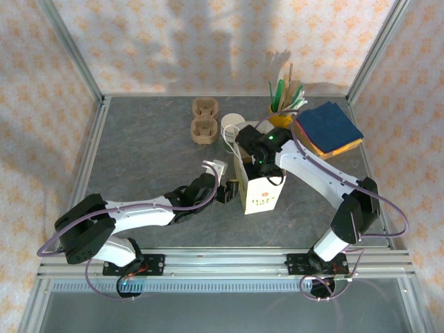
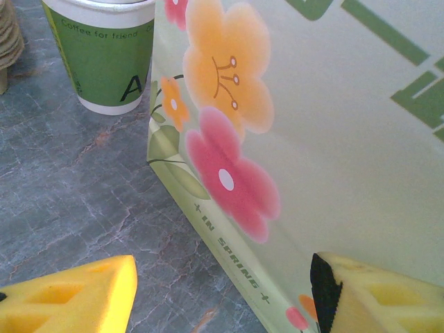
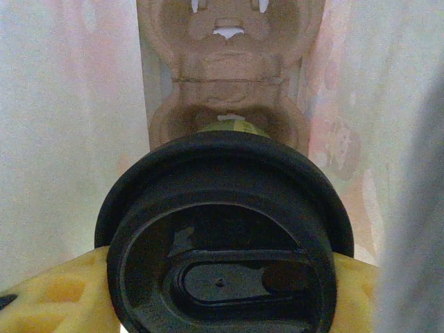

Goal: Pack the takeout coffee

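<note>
Black-lidded takeout coffee (image 3: 222, 236) sits clamped in right pincer (image 3: 207, 291); left pincer (image 2: 222, 298) gapes astride glossy floral bag (image 2: 333, 139).

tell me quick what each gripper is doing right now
left gripper: open, at the bag's side
right gripper: closed on the takeout coffee

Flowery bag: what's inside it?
Deep in the bag lies a brown cardboard cup tray, with the takeout coffee over it. Its black lid covers nearly the whole cup and part of the tray.
</note>
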